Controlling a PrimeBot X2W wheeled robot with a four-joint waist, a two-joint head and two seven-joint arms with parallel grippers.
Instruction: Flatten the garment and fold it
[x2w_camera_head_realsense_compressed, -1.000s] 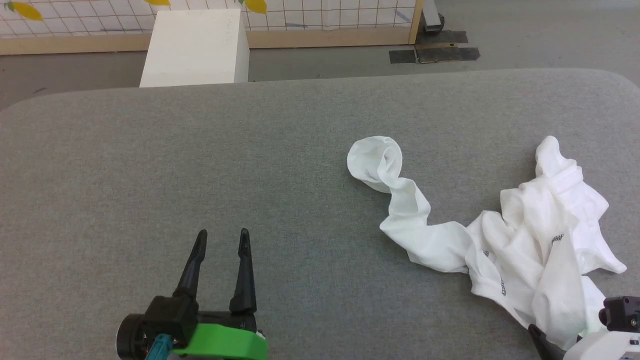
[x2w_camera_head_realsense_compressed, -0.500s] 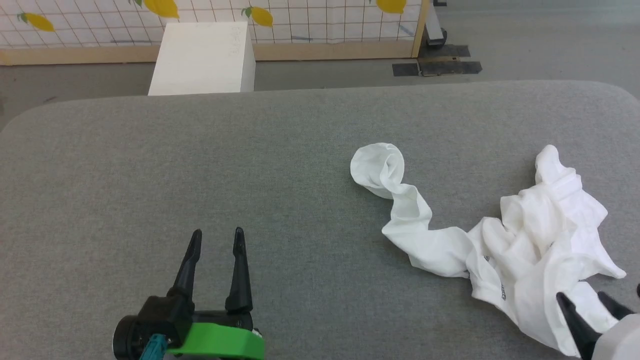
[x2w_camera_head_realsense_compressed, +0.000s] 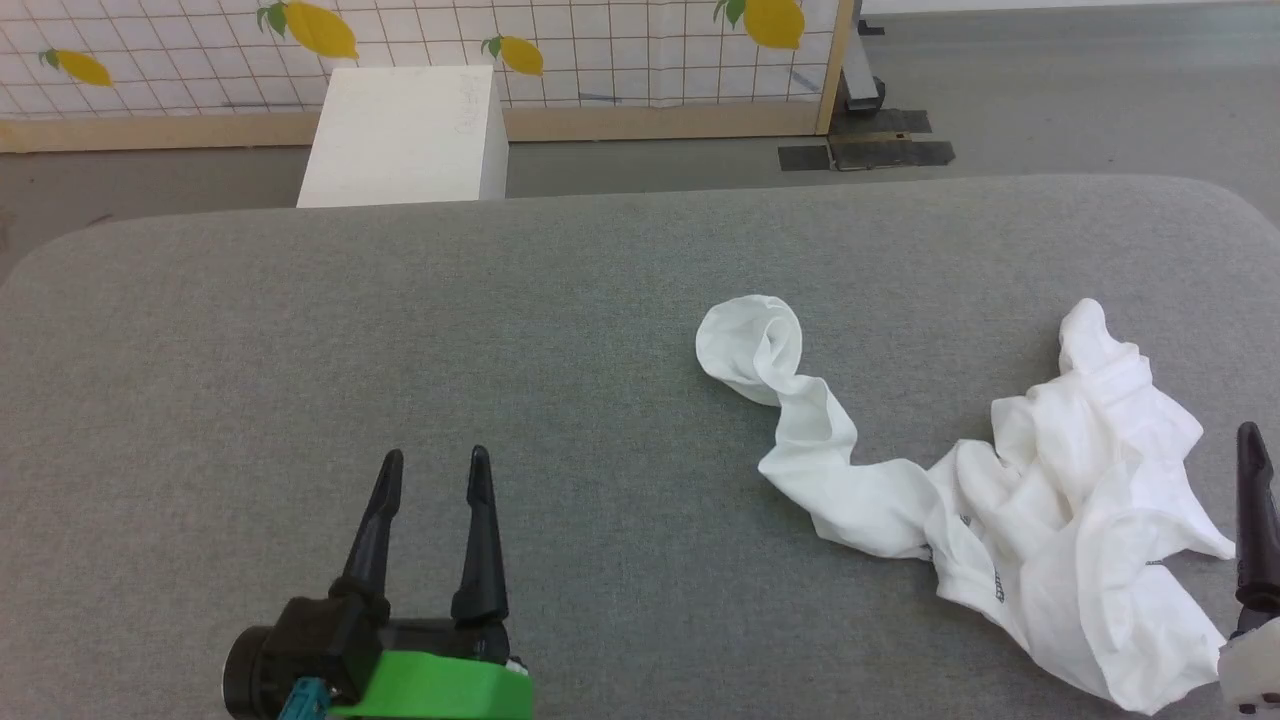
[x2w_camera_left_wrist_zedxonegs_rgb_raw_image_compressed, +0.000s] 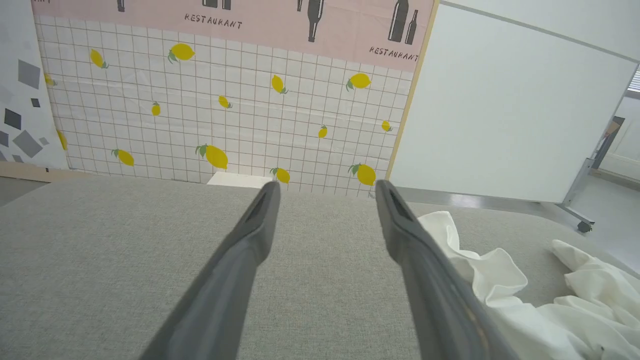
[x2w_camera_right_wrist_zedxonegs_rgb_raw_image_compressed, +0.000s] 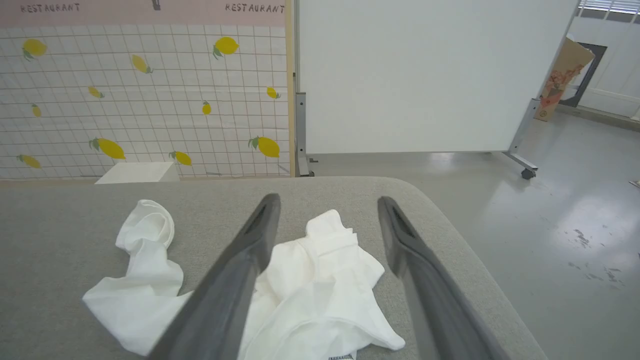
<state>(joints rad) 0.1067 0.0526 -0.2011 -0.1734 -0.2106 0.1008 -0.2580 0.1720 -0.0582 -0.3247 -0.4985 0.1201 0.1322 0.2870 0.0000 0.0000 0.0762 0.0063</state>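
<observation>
A rigid white box (x2w_camera_head_realsense_compressed: 405, 135) is seen on the grey floor (x2w_camera_head_realsense_compressed: 1050, 90) beyond the table (x2w_camera_head_realsense_compressed: 400, 330), before a gridded wall (x2w_camera_head_realsense_compressed: 600, 50) printed with lemons. The table is covered in grey felt-like cloth with rounded corners. The garment (x2w_camera_head_realsense_compressed: 1060, 500), thin and white, is crumpled at its right, one sleeve trailed leftward. The left gripper (x2w_camera_head_realsense_compressed: 435, 455) is held spread over bare cloth, and the right gripper (x2w_camera_right_wrist_zedxonegs_rgb_raw_image_compressed: 327, 200) spread above the garment.

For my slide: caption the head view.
Crumpled white garment on grey table, open left gripper well apart from it.
</observation>
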